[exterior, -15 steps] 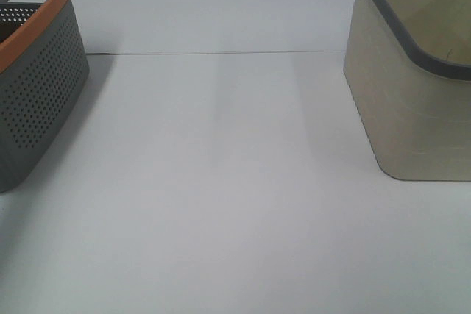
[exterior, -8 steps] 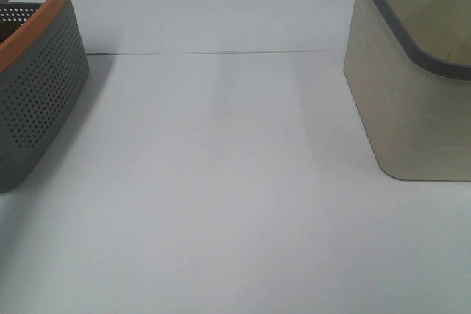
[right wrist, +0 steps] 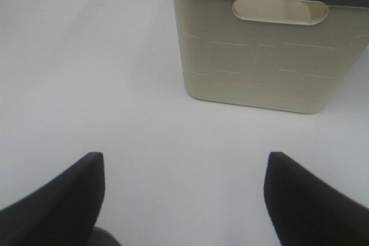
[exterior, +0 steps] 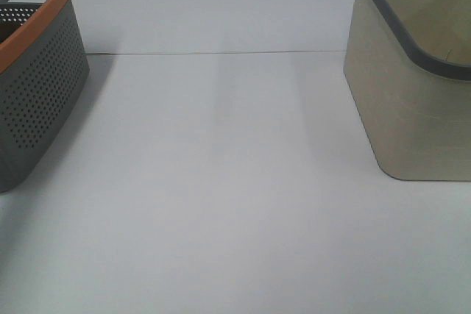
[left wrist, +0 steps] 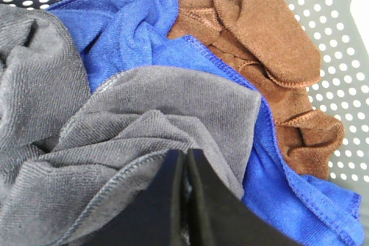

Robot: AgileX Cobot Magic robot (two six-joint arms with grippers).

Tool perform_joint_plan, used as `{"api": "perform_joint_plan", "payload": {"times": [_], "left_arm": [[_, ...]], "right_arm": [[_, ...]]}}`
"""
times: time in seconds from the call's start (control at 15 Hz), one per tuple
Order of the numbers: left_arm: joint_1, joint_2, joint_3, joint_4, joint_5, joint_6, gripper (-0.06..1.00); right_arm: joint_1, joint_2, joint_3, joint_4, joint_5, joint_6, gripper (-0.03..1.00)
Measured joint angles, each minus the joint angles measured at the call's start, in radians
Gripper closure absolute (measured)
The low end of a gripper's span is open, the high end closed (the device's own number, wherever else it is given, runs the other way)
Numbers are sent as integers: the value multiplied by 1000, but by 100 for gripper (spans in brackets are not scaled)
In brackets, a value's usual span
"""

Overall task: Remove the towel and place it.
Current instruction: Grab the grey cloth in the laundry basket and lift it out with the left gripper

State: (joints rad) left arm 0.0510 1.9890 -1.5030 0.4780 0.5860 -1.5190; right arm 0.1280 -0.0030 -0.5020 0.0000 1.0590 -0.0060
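The towel [left wrist: 167,102], a dark grey terry cloth with a stitched hem, lies crumpled on top of other cloths inside the grey perforated basket [left wrist: 340,38]. In the left wrist view my left gripper [left wrist: 185,155] is pressed into a fold of the towel, with its black fingers closed together on the cloth. My right gripper [right wrist: 184,194] is open and empty above the white table [right wrist: 115,96], facing the beige basket [right wrist: 259,67]. Neither gripper nor the towel shows in the exterior high view.
A blue cloth [left wrist: 132,21] and a brown cloth [left wrist: 259,33] lie under and beside the towel. The grey basket with an orange rim [exterior: 37,86] stands at the table's left, and the beige basket with a dark rim [exterior: 412,108] at the right.
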Motion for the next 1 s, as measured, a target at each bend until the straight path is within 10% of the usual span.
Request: {"api": "perform_joint_plan", "payload": {"times": [0.53, 1.0], "left_arm": [[0, -119, 0, 0, -44, 142, 94], [0, -370, 0, 0, -329, 400, 94]], "right_arm": [[0, 0, 0, 0, 0, 0, 21], [0, 0, 0, 0, 0, 0, 21]]}}
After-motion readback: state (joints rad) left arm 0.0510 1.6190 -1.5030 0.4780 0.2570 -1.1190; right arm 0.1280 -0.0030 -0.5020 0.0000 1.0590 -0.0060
